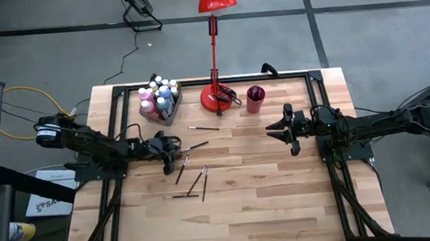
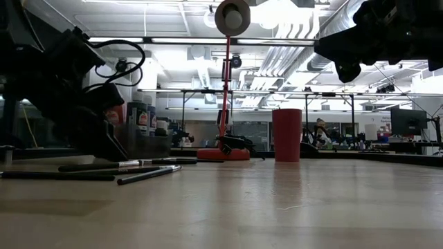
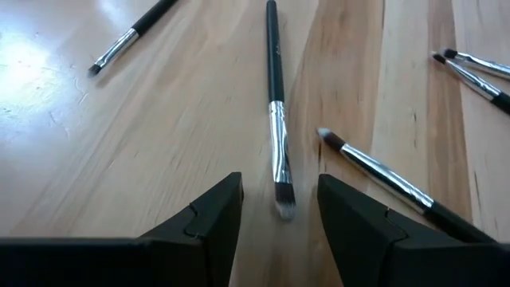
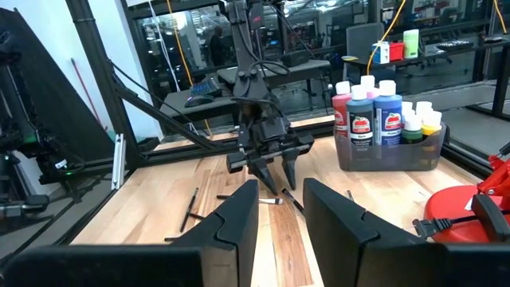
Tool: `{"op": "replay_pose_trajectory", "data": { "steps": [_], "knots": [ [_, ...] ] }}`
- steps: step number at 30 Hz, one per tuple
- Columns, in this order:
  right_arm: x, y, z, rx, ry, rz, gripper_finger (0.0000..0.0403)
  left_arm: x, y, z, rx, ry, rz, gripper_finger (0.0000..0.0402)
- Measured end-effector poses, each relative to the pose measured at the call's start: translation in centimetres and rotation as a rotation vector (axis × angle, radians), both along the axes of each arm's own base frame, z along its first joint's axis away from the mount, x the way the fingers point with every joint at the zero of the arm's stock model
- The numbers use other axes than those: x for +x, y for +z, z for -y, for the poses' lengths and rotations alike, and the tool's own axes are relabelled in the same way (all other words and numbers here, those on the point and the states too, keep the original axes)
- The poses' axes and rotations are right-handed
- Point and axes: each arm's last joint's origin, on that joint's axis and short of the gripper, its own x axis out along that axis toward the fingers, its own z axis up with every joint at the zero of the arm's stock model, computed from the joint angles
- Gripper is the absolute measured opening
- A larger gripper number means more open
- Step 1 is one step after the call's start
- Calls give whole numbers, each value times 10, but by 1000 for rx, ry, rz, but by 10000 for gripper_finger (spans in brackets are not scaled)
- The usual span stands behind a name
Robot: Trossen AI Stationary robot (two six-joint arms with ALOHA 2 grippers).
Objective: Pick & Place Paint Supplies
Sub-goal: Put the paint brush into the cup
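Note:
Several thin dark-handled paintbrushes (image 1: 197,182) lie flat on the wooden table. My left gripper (image 3: 279,187) is open and low over the table at its left-middle (image 1: 177,146). Its fingers stand on either side of the bristle end (image 3: 284,206) of one brush (image 3: 275,96) without touching it. This brush points away from the gripper. A second brush (image 3: 374,171) lies slanted close by. White-capped paint bottles (image 1: 158,94) stand in the grey bin (image 4: 390,147). My right gripper (image 1: 274,131) is open and held up above the table's right-middle (image 4: 279,185).
A red desk lamp (image 1: 218,97) stands at the far middle, with the dark red cup (image 1: 255,99) to its right. The bin stands at the far left. More brushes (image 1: 202,128) lie to the right and on the near side of the left gripper. Bare wood spans the right part of the near half (image 1: 270,209).

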Motion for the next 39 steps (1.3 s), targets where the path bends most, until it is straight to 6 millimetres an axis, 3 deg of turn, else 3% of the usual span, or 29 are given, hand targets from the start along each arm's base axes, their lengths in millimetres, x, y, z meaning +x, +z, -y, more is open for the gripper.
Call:
{"op": "replay_pose_trajectory", "data": {
  "steps": [8, 22, 31, 39],
  "knots": [
    [0, 0, 0, 0, 0, 0, 95, -1, -6, 1, 3, 4, -38, 145],
    [0, 0, 0, 0, 0, 0, 95, -5, -11, 11, 33, -72, -114, 10],
    [0, 0, 0, 0, 0, 0, 95, -3, -9, 11, 63, -100, -119, 3],
    [0, 0, 0, 0, 0, 0, 95, 12, 0, 11, 108, -149, -192, 1]
  ]
}}
